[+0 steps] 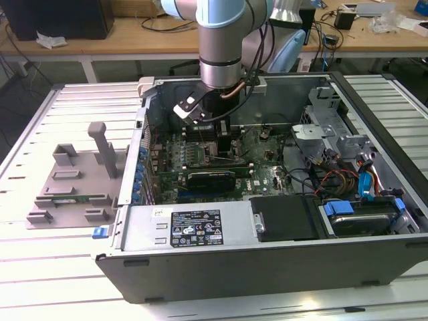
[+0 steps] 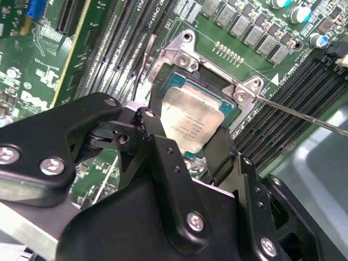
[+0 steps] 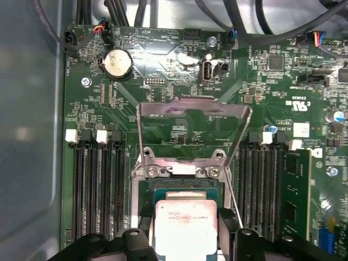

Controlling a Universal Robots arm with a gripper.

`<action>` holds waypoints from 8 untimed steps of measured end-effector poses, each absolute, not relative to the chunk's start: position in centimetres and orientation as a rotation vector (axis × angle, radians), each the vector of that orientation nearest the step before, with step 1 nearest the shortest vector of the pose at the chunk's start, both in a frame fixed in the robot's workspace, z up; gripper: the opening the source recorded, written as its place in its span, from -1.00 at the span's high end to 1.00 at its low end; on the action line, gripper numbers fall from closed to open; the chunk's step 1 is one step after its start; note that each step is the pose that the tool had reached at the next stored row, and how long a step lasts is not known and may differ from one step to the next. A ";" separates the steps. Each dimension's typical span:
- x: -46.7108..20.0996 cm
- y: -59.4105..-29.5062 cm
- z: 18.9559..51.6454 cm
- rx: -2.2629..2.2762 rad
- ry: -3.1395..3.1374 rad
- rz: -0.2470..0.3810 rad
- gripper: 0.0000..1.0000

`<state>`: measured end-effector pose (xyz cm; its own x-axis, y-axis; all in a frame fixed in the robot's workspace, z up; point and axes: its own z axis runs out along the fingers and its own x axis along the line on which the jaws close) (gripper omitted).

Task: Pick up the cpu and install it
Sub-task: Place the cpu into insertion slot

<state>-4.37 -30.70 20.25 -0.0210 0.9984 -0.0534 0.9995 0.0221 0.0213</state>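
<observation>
As the arm (image 1: pixel 221 40) hung inside the open computer case (image 1: pixel 267 267), upper middle of the exterior view, the end effector (image 2: pixel 186 130) was closed narrow on the cpu (image 2: pixel 196 117). Its fingers (image 3: pixel 243 242) pressed opposite edges and held the chip right over the socket (image 3: pixel 174 190), beneath the raised load plate (image 3: pixel 193 106). From where I stood, the worry was a slight tilt or offset: the chip could seat skewed and damage the socket's contacts, or slip from so thin a grip. Whether it touched the socket I couldn't tell, since the fingers hid two of its edges.
</observation>
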 end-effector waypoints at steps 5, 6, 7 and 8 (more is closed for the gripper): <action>-4.4 -30.7 19.7 2.164 2.211 -0.025 -0.09; -4.4 -30.7 19.7 2.164 2.212 -0.025 -0.09; -4.4 -30.7 19.7 2.165 2.211 -0.025 -0.09; -4.3 -30.7 19.7 2.171 2.206 -0.025 -0.09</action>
